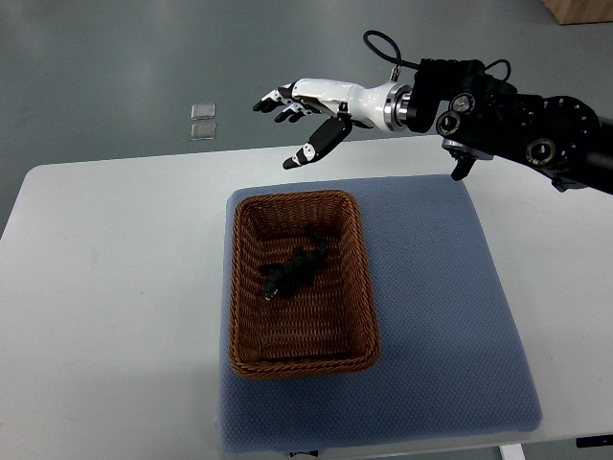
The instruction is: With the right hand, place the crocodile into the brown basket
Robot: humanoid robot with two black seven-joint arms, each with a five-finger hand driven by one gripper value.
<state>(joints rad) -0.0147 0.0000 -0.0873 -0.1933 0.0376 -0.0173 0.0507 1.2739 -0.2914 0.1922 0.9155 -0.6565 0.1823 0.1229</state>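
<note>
A dark green crocodile toy [291, 271] lies inside the brown wicker basket [362, 287], near its middle and slightly toward the far end. My right hand [297, 115] hovers high above the table's far edge, beyond the basket, with its white and black fingers spread and nothing in them. Its black arm [517, 120] enters from the right edge. The left arm does not show.
The basket stands on a blue-grey mat [441, 307] that covers the right part of the white table [105, 287]. Two small clear squares [203, 121] lie on the grey floor beyond the table. A wooden corner [579, 10] shows at top right.
</note>
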